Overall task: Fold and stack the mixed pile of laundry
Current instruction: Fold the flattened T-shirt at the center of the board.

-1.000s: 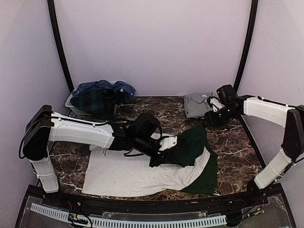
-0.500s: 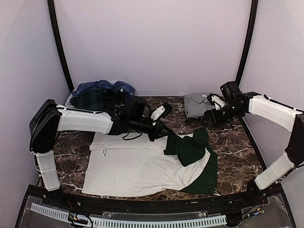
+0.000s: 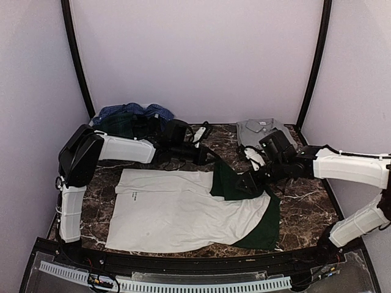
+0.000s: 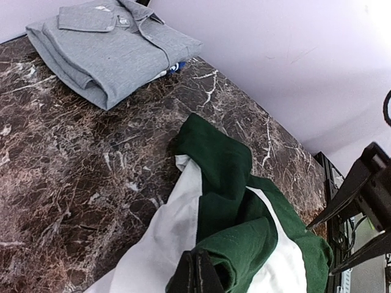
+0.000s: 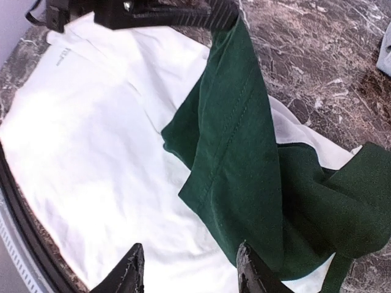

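The left gripper [image 4: 195, 276] is clamped shut on a fold of the green sleeve [image 4: 227, 183]. A second ago it was held low over the middle of the white tee [image 3: 171, 213]; now it is drawn back toward the far side of the tabletop [image 3: 305, 198], so that the sleeve is stretched from the tee's far right corner up to the pinch. The right gripper [image 5: 189, 270], then up beside the folded grey polo shirt [image 3: 263, 130], is now brought across over that sleeve with its jaws held apart and nothing gripped. The polo is left at the far right, apart from the tee. At the far left corner the blue checked shirt [image 3: 131, 110] and the dark green tartan shirt [image 3: 119, 124] are heaped together, partly hidden by the left arm [image 3: 125, 148]. The tee is spread flat at the near centre, its long axis running left to right, the sleeved end pointing right and the black lettering [image 3: 133, 196] lying near the left end.
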